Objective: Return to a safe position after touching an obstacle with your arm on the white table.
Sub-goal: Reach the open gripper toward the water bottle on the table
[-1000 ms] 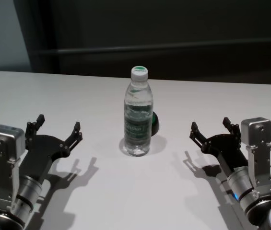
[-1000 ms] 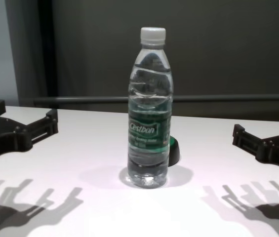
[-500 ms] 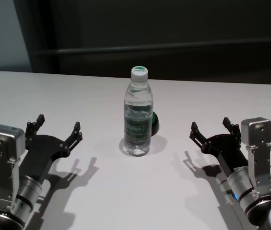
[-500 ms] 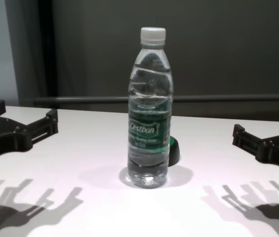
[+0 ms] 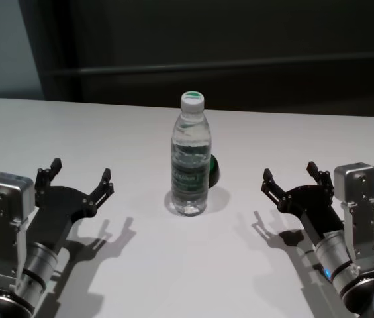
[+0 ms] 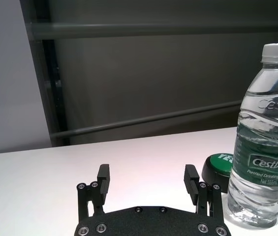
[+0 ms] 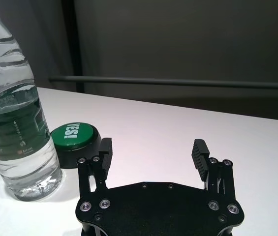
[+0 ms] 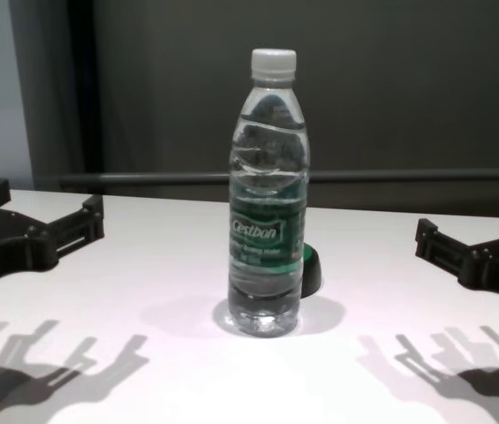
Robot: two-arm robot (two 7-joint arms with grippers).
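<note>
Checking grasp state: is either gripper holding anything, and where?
Nothing held. Left gripper and right gripper are both open and empty, either side of the water bottle, which stands free on the white table.

Bottle: clear, white cap, green label with white lettering. Dome: black, green top. Table: plain white.

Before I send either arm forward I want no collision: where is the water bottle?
The water bottle stands upright mid-table, between the left gripper and right gripper, touching neither, a green button just behind it.

Clear capped bottle upright on white table
</note>
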